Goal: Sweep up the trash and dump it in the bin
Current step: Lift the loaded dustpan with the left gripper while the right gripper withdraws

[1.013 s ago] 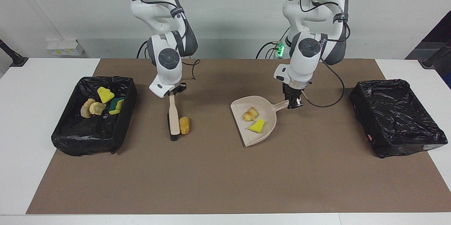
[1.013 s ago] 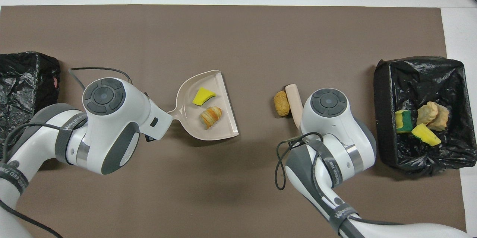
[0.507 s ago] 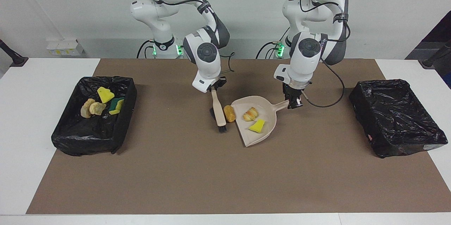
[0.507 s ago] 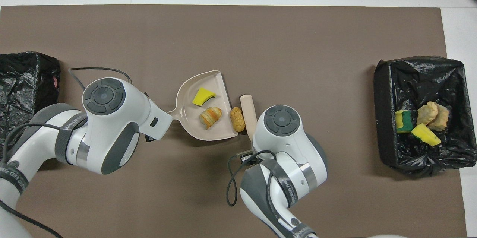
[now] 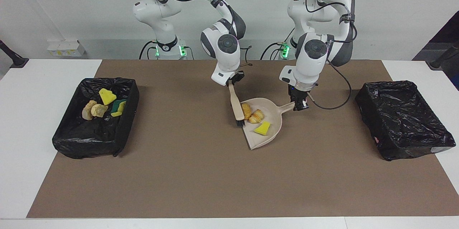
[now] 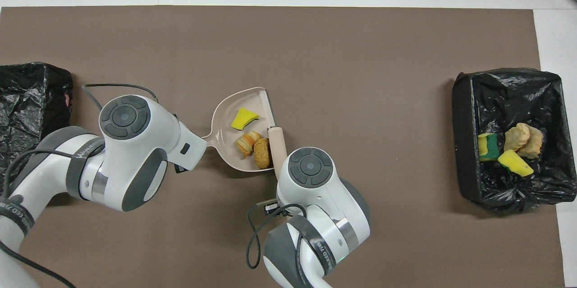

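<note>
A: Brown mat (image 5: 200, 171) over a white table (image 5: 32, 114), plain pale wall up top; two black-lined bins, one at each end of the table.

B: Middle of the mat, the dustpan (image 5: 274, 123) sits flat; left gripper (image 5: 299, 106) is clamped on its handle tip.

A: And the right gripper (image 5: 233, 80) is closed on the brush (image 5: 236, 109); brush head sits right at the pan's open mouth, touching the lip.

B: Trash count in the pan: three; a tan lump (image 5: 246, 110) just inside the mouth against the brush, a striped bread lump (image 5: 256, 116) touching it, a yellow sponge chunk (image 5: 262, 128) a little apart.

A: From overhead the same trio (image 6: 249, 137) shows in the pan, brush handle lying along the lip.

B: The bin (image 5: 71, 143) at the right arm's end holds four pieces (image 5: 102, 106): two tan lumps, a yellow chunk, a green-and-yellow piece; all bunched toward the robots' side.

A: The other bin (image 5: 405, 121), at the left arm's end, shows only crumpled black liner; a small white box (image 5: 64, 48) sits by the wall.
</note>
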Tool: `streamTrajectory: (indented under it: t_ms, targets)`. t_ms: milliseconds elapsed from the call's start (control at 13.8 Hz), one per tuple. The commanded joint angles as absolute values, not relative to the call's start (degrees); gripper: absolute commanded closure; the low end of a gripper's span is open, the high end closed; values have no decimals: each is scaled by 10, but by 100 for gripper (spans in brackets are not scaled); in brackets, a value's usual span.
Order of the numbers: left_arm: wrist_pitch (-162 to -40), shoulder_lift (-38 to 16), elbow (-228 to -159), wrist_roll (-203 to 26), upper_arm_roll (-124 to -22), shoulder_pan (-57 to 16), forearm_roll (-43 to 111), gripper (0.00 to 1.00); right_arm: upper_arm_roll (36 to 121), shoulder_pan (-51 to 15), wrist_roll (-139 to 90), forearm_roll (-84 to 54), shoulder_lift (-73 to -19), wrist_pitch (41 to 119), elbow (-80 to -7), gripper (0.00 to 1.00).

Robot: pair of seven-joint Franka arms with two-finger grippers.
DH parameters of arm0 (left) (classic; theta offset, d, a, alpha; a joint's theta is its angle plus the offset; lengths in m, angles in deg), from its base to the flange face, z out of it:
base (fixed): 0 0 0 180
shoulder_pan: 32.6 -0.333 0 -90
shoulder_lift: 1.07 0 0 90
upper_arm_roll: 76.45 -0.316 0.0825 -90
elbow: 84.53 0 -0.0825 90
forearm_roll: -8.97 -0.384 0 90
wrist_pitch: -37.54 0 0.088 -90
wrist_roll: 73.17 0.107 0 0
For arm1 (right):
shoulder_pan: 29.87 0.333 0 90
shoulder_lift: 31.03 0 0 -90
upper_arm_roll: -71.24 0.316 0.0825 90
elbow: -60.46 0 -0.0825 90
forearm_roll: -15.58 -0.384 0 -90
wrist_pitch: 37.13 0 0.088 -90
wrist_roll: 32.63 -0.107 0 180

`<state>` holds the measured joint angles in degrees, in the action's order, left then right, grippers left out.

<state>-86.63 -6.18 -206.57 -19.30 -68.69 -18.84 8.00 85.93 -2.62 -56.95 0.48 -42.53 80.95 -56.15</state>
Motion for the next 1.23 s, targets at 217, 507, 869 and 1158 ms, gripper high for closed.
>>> streamTrajectory:
  t_ms: [217,507,869,1158]
  targets:
    - [-884,-49,-2078,-177,-687,-206,148,100,863,-14,-580,-11,-428,815,-544,100]
    - [-889,-50,-2075,-176,-687,-218,185,100,863,-23,-579,-5,-415,806,-539,100]
    - [-890,-49,-2072,-177,-687,-224,199,100,860,-27,-579,-5,-406,791,-523,100]
    - [-889,-48,-2069,-178,-687,-228,200,100,857,-31,-579,-4,-388,779,-519,100]
